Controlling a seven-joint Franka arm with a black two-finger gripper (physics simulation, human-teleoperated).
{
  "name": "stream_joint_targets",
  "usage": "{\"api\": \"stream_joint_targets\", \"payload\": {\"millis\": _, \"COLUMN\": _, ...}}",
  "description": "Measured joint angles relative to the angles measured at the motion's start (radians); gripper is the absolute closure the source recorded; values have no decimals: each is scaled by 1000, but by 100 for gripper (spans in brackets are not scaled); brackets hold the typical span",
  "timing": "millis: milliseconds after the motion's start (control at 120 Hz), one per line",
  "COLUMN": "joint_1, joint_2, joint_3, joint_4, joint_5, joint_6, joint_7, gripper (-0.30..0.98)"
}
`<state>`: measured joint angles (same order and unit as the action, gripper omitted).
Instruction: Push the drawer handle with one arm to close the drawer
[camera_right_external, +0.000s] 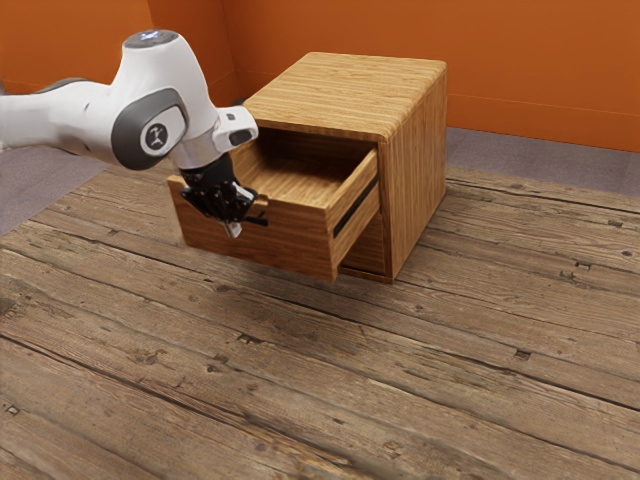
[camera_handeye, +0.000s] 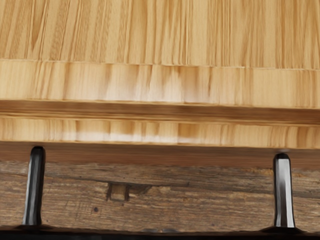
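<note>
1. The drawer (camera_right_external: 285, 238) is open, standing well out from the front of the cabinet (camera_right_external: 415, 170); in the exterior view its inner floor and one side wall show, with a dark rail along the outside of that wall.
2. The gripper (camera_right_external: 234, 228) is at the drawer's front panel, over its outer face and nearer the end toward the exterior view's left, pointing down and covering part of the panel and its top edge.
3. Whether the gripper is wide or narrow I cannot tell, nor whether it has hold of anything.
4. The handle (camera_handeye: 283, 192) is on the outer face of the drawer's front. In the wrist view its two dark posts stand well apart, joined by a dark bar. The gripper is close by it; I cannot tell whether they touch.
5. The arm (camera_right_external: 165, 110) comes in from the exterior view's left and bends down to the drawer.
6. The cabinet is pale, striped wood with rounded top edges, upright on a surface of worn brown planks (camera_right_external: 480, 350).
7. Orange walls (camera_right_external: 530, 60) rise behind it, above a strip of grey floor (camera_right_external: 540, 160).
</note>
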<state>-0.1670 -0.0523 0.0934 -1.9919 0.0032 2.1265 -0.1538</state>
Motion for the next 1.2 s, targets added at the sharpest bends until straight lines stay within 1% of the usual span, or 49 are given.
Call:
{"api": "stream_joint_targets", "payload": {"millis": 617, "joint_1": 4, "joint_2": 119, "joint_3": 2, "joint_4": 166, "joint_5": 1, "joint_6": 9, "joint_7": 16, "gripper": 79}}
{"api": "stream_joint_targets", "payload": {"millis": 850, "joint_1": 1, "joint_2": 201, "joint_3": 0, "joint_4": 257, "joint_5": 2, "joint_6": 7, "joint_7": 22, "gripper": 79}}
{"api": "stream_joint_targets", "payload": {"millis": 1200, "joint_1": 18, "joint_2": 291, "joint_3": 0, "joint_4": 370, "joint_5": 3, "joint_6": 0, "joint_7": 36, "gripper": 79}}
